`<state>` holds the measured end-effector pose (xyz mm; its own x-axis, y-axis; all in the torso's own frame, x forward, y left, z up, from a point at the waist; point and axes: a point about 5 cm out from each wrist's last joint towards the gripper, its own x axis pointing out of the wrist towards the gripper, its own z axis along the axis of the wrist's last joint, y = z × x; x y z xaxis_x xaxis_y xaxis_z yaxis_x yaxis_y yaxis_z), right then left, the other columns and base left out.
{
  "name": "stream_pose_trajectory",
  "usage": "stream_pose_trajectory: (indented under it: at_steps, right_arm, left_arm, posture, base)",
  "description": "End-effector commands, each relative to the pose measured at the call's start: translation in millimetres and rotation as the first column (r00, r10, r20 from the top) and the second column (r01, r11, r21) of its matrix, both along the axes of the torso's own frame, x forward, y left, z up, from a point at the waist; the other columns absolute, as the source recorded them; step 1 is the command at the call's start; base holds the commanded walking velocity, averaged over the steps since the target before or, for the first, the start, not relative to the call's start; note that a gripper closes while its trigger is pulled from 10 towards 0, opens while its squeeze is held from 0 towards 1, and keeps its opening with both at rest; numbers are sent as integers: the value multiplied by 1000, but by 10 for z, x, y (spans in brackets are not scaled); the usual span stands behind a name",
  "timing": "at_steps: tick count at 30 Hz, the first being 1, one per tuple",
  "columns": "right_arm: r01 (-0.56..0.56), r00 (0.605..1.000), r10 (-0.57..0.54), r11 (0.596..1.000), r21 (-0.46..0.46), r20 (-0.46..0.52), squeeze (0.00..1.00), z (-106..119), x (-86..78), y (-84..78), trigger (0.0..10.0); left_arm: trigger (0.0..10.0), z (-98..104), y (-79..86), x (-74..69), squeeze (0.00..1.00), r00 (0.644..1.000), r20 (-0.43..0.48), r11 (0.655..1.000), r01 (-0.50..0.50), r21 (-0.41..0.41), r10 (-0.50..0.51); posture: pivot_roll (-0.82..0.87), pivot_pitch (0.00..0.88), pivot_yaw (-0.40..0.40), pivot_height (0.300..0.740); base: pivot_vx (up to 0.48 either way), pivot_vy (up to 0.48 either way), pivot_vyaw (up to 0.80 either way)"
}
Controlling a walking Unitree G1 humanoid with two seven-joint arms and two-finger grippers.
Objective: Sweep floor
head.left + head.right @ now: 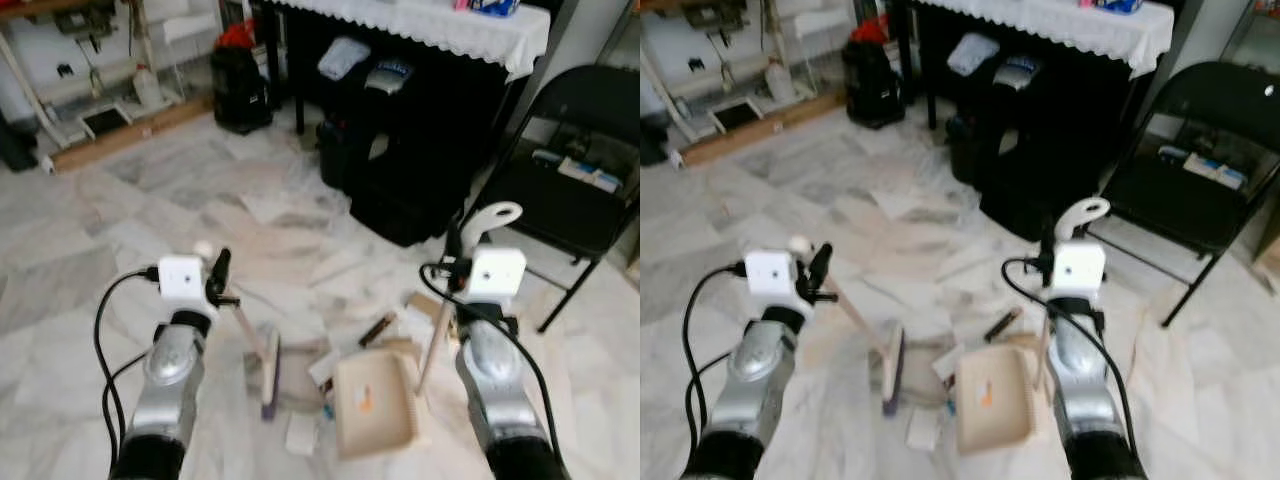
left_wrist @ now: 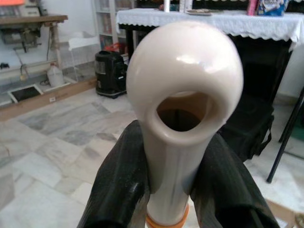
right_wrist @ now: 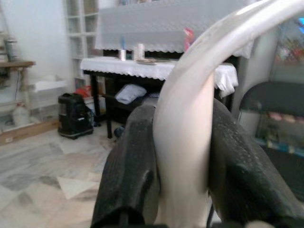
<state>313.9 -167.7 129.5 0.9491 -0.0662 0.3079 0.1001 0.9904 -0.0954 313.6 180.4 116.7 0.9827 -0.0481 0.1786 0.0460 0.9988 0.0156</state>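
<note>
- Left pincer (image 2: 178, 190): both black fingers (image 2: 118, 190) pressed against the cream broom handle (image 2: 183, 109), pinching it just below its looped end with the hanging hole.
- Broom (image 1: 270, 365): the handle slants down from the left pincer to the brush head, which rests on the marble floor (image 1: 120, 230) between the two arms.
- Right pincer (image 3: 183, 190): fingers (image 3: 128, 180) clamped on either side of the pale dustpan handle (image 3: 190, 118); its curved hooked top rises above the wrist.
- Dustpan (image 1: 375, 400): beige tray on the floor just right of the brush head, its stick running up to the right pincer.
- Debris: scraps of paper (image 1: 300, 432) and a small dark object (image 1: 377, 328) lie on the floor around the brush head and the tray; one scrap touches the tray's left edge.
- Background: a black piece of furniture draped with a white lace-edged cloth (image 1: 430, 25), black bags (image 1: 400, 190) on the floor beneath it, a black folding chair (image 1: 575, 160) to the right, a black appliance (image 1: 240, 85) on the floor to the left of the furniture.
</note>
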Motion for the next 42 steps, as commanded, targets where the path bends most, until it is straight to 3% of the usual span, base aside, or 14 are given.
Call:
stream_pose_trajectory:
  at_steps: [1, 10, 24, 42]
  right_arm:
    - [10, 999, -11, 1000, 4, 39, 0, 88, 9, -39, 10000]
    - [13, 999, -13, 1000, 3, 39, 0, 89, 14, -35, 10000]
    - [24, 999, -23, 1000, -4, 37, 0, 75, 4, -65, 10000]
    - [136, 990, -138, 989, -67, -40, 0, -203, -149, -265, 10000]
  left_arm:
    - [10000, 111, -47, 32, 0, 999, 52, 1000, 14, 0, -14]
    - [10000, 130, -53, 43, 0, 998, 56, 1000, 20, -1, -20]
    - [10000, 134, -33, 42, 0, 998, 57, 1000, 15, 6, -15]
    - [10000, 106, 45, 15, 0, 999, 41, 999, 19, 38, -21]
  posture:
    - [51, 91, 45, 740]
    - [50, 95, 51, 740]
    - [48, 110, 52, 740]
    - [43, 94, 57, 740]
  base:
    - [0, 315, -400]
    - [0, 312, -609]
    - [0, 66, 0]
    - [0, 0, 0]
